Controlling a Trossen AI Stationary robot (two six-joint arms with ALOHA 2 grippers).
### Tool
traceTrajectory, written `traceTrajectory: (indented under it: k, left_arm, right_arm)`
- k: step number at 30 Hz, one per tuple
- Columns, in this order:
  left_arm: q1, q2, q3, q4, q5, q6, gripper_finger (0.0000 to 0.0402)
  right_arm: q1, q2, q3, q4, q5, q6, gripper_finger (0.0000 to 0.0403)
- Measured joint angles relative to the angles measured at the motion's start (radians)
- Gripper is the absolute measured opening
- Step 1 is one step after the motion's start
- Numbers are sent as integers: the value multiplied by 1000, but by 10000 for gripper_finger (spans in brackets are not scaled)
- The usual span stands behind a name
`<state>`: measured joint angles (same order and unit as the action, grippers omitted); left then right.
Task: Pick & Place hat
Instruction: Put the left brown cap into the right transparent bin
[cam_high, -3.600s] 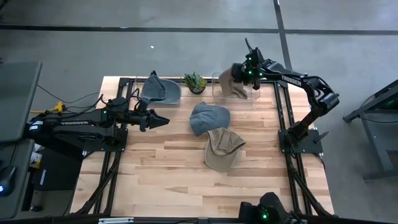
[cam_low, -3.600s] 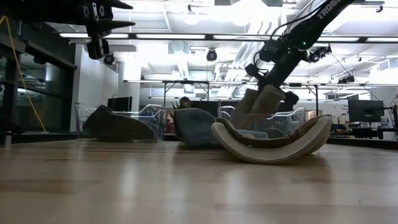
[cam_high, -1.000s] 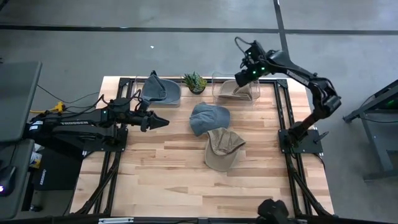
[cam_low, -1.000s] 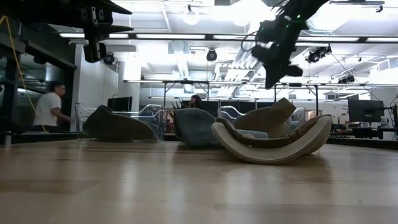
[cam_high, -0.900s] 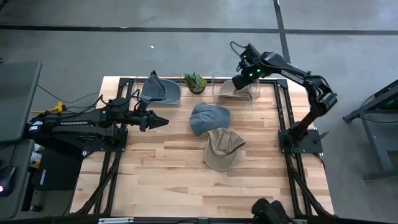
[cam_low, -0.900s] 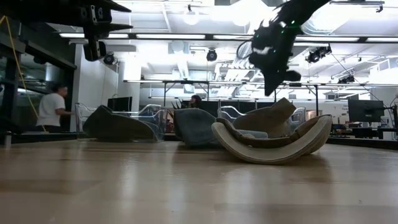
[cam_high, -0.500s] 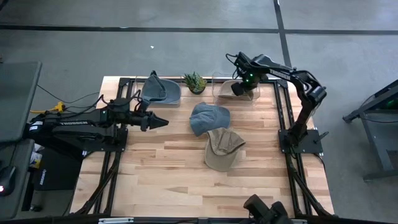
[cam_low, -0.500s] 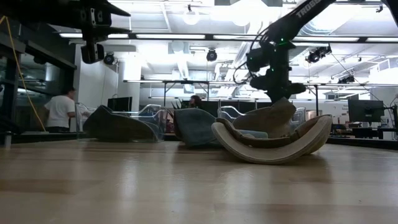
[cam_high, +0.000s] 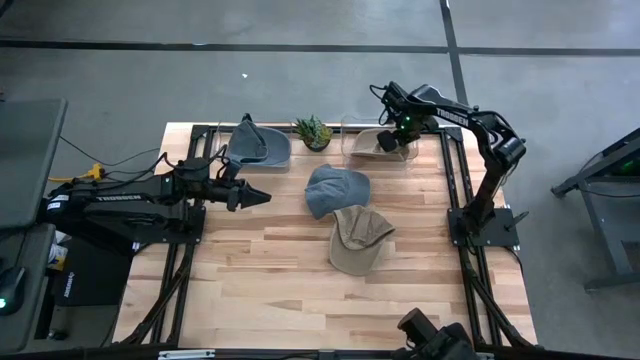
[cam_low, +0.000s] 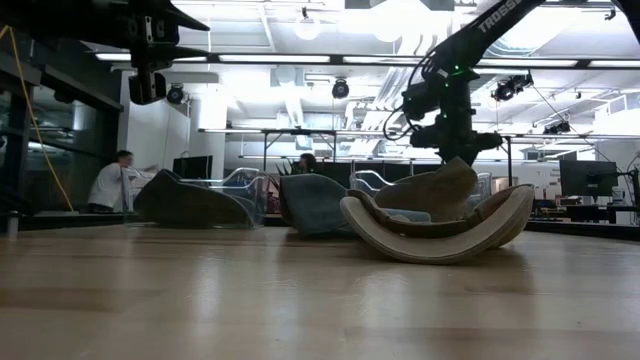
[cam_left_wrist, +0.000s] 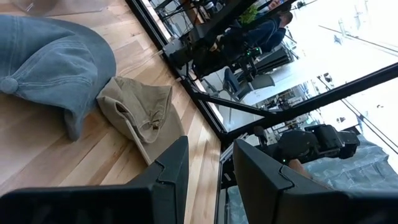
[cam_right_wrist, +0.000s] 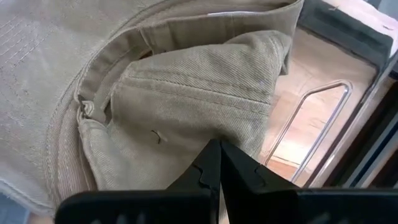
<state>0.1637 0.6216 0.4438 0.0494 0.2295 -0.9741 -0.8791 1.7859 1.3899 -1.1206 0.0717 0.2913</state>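
One tan hat (cam_right_wrist: 155, 93) is seen lying in the clear bin (cam_high: 352, 148) under the right claw (cam_right_wrist: 219, 163), whose fingers are pressed together on nothing, while a blue cap (cam_high: 335, 189) and a khaki cap (cam_high: 357, 240) are judged left to move from the bench (cam_high: 270, 270)

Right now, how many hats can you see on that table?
4: a grey hat in the far-left clear bin, a tan hat in the far-right bin, a blue hat mid-table, another tan hat beside it.

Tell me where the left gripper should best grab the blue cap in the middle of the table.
Probably the brim of the blue cap, approached from above. In the left wrist view the brim lies thin and flat at the cap's edge, easier to pinch than the rounded crown.
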Motion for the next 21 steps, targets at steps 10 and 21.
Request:
traceTrajectory:
  k: [10,21]
  left_arm:
    - [0,0,0,0,-1,1,105]
    - [0,-10,0,-1,3,-1,105]
  right_arm:
    - [-5,2,-77,9,-18,2,0]
    - [-4,2,0,23,2,-10,0]
